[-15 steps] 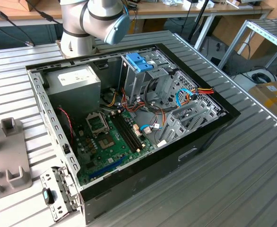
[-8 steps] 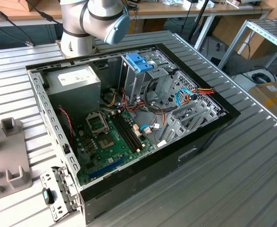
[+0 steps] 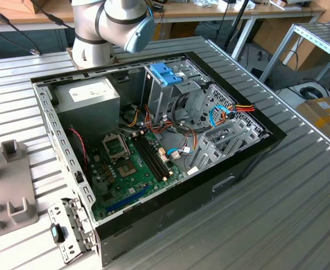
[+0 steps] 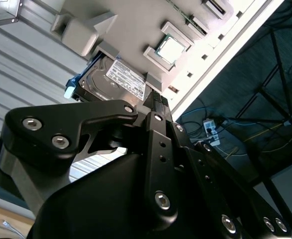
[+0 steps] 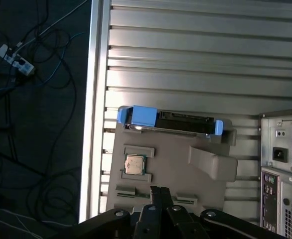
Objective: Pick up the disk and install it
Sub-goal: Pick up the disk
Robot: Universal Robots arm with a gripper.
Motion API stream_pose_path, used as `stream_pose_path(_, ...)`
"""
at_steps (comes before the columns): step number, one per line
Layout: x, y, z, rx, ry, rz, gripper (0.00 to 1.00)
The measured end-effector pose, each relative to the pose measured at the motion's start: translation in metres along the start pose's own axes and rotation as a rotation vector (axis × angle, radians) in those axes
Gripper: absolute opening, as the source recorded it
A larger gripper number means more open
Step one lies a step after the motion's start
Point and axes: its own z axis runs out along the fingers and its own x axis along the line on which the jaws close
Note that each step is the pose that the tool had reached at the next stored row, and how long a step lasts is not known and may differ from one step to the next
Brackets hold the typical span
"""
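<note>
The disk (image 5: pixel 168 122) stands on its edge in a slot of a grey fixture plate (image 5: pixel 176 169), a silver-grey drive in a blue carrier frame. Its white label (image 4: pixel 126 77) faces the camera in the second wrist view, and the blue frame (image 4: pixel 72 88) shows at one end. My gripper (image 5: pixel 160 191) hovers over the near side of the plate, apart from the disk. Its black fingers are pressed together with nothing between them. In the second wrist view the gripper (image 4: pixel 157 97) points toward the disk's labelled face.
An open computer case (image 3: pixel 154 140) lies on the ribbed metal table (image 3: pixel 277 214), with a blue-handled drive cage (image 3: pixel 168 73), a grey power-supply box (image 3: pixel 89 95) and a motherboard (image 3: pixel 131 163) inside. A processor chip (image 5: pixel 135 164) sits on the fixture plate. The case's rear panel (image 5: pixel 285 169) stands beside the plate. Cables lie on the floor beyond the table edge (image 5: pixel 93 99).
</note>
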Motion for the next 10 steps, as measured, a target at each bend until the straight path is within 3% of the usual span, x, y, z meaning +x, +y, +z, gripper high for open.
stream_pose_path(10,0.0,0.0,0.0,-0.0006,0.0009,-0.022,0.1)
